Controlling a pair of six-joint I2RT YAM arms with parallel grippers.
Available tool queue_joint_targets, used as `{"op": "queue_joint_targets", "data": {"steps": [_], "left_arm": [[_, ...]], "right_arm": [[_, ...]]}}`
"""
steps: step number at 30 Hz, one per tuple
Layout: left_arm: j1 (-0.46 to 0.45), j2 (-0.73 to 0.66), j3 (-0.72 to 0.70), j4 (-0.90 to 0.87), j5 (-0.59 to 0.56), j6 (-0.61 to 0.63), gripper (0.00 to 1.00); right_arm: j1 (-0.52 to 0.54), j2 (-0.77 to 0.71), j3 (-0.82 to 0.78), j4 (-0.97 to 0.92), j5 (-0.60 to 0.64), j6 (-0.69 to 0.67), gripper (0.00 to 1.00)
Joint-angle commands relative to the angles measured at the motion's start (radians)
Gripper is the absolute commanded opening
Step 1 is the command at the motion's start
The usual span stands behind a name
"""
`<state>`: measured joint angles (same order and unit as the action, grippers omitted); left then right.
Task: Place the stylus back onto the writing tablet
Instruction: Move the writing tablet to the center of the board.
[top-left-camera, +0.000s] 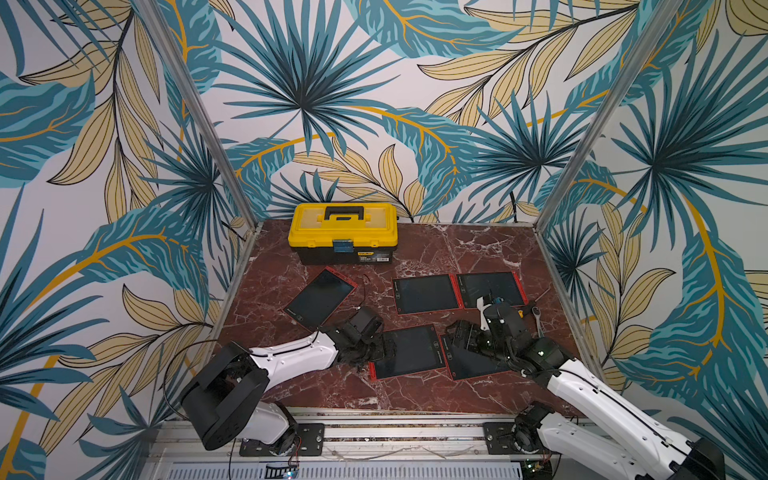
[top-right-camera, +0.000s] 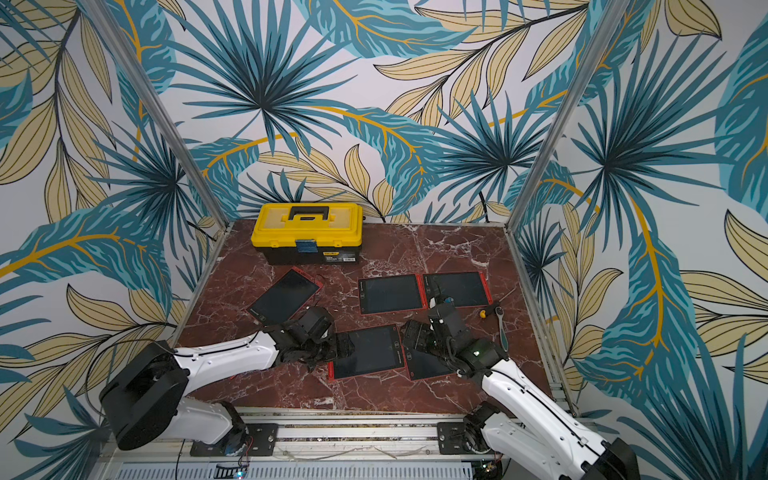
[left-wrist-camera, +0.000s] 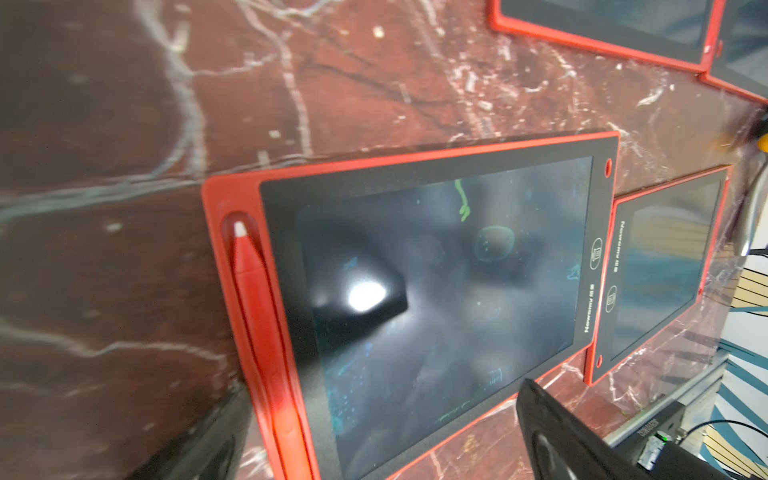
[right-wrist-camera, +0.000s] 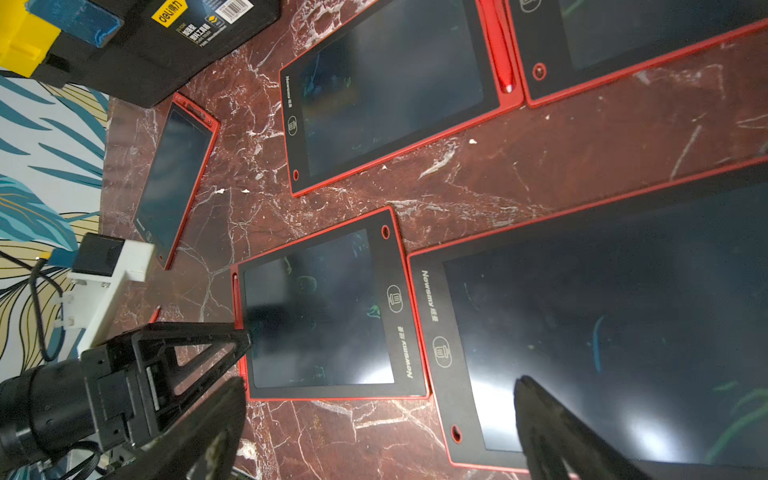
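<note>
The left arm reaches in low from the near-left corner, its white forearm lying almost level above the counter and its wrist turned toward the middle. The left fingers stand spread wide and hold nothing. In the left wrist view the red stylus lies seated in the groove along the red edge of the near-middle writing tablet, white tip pointing away from the camera. It sits between the two fingers, close by the blurred one and well apart from the sharper one, which hangs over the tablet's opposite corner. I cannot tell whether either finger touches the tablet. To its right, just beside it, lies a second tablet. The right fingers hang over it, likewise wide apart and empty. The right arm slants in from the near-right corner, elbow raised, wrist bent down toward the counter.
</note>
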<state>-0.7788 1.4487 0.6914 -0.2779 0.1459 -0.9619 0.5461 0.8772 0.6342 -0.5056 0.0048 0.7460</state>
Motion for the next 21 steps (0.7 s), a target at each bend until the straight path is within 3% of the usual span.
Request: {"op": "queue_joint_targets", "data": {"steps": [1, 10, 17, 21], "left_arm": [[-0.018, 0.053, 0.009, 0.025, 0.013, -0.028, 1.0], [-0.038, 0.046, 0.019, 0.051, 0.012, -0.031, 1.0], [-0.002, -0.047, 0.103, -0.193, -0.088, 0.068, 1.0], [0.082, -0.106, 0.14, -0.271, -0.1, 0.126, 1.0]], "right_arm": [[0.003, -0.005, 0.013, -0.023, 0.023, 0.021, 0.99], [0.002, 0.024, 0.025, 0.061, -0.069, -0.003, 1.0], [0.005, 0.059, 0.021, 0.153, -0.166, -0.025, 1.0], [0.01, 0.059, 0.012, 0.189, -0.179, -0.025, 1.0]]}}
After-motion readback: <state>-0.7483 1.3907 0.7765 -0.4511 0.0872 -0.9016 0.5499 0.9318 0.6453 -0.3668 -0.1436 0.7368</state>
